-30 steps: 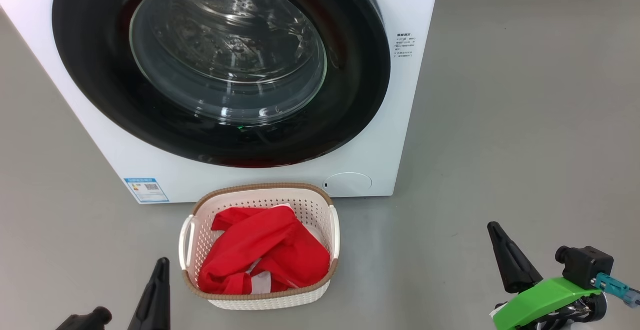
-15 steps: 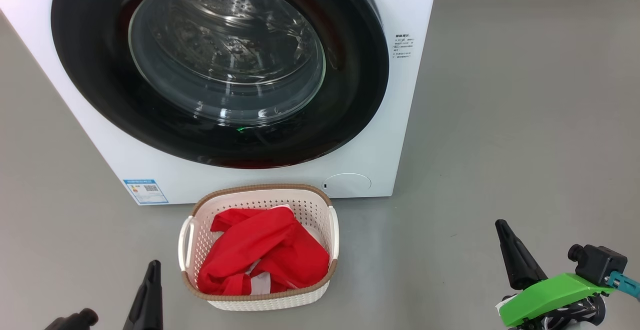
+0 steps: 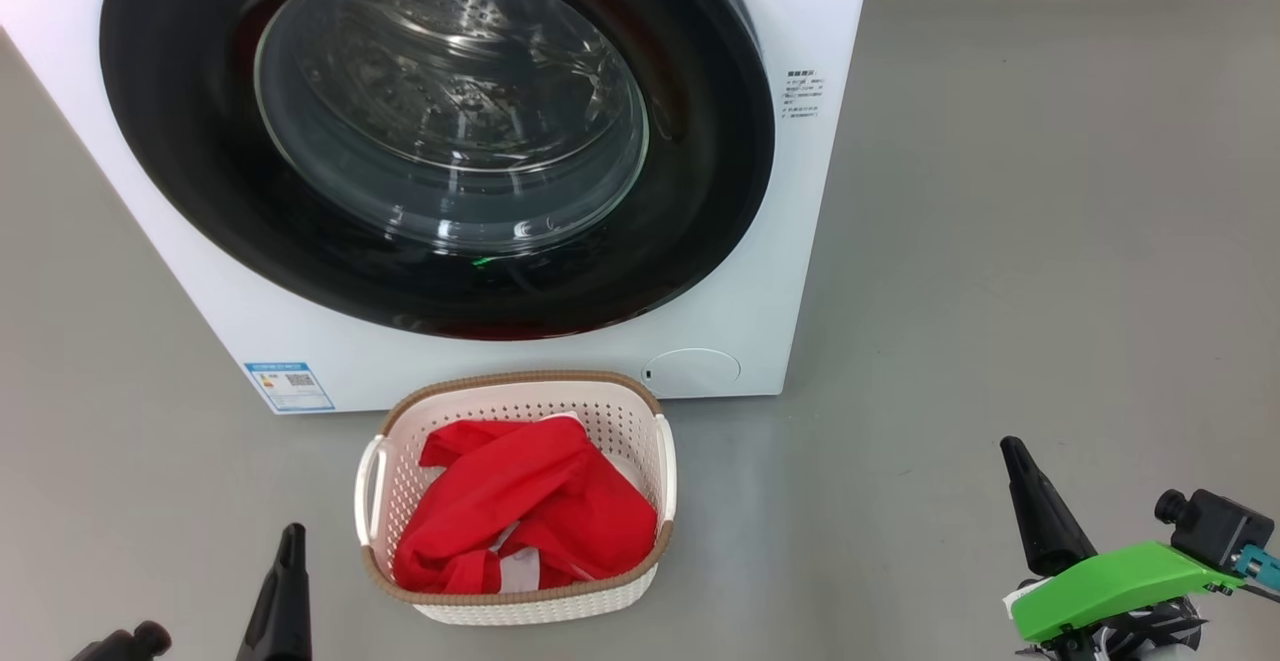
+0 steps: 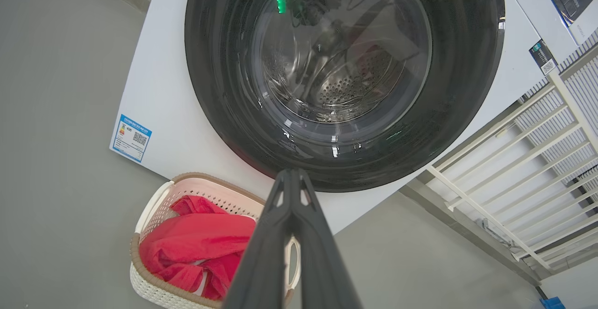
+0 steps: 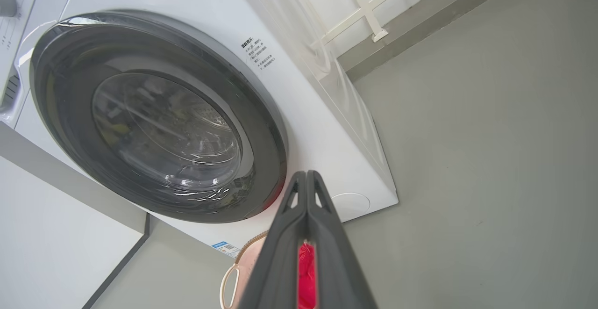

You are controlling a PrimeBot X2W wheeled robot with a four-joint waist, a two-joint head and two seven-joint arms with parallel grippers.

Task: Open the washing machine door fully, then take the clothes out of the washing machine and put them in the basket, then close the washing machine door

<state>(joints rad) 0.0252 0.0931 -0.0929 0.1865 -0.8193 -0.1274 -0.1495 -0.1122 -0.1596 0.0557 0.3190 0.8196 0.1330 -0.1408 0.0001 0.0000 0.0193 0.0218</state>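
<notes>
**Looking pretty much finished here**

Seeing the round, glossy black-rimmed glass washing machine door (image 3: 450,106) sitting flush on the big white boxy washing machine (image 3: 810,241), so probably shut. Spotting the bright red fabric clothes (image 3: 525,501) lying in the small cream perforated plastic basket (image 3: 520,381) just in front. Noticing the left gripper (image 4: 290,178) and right gripper (image 5: 307,178) both pinched together, gripping nothing. Guessing nothing's remaining.

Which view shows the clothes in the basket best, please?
Head view: the clothes lie unobstructed in the basket. The left gripper covers part in the left wrist view; the right wrist view catches a red sliver behind the right gripper.
</notes>
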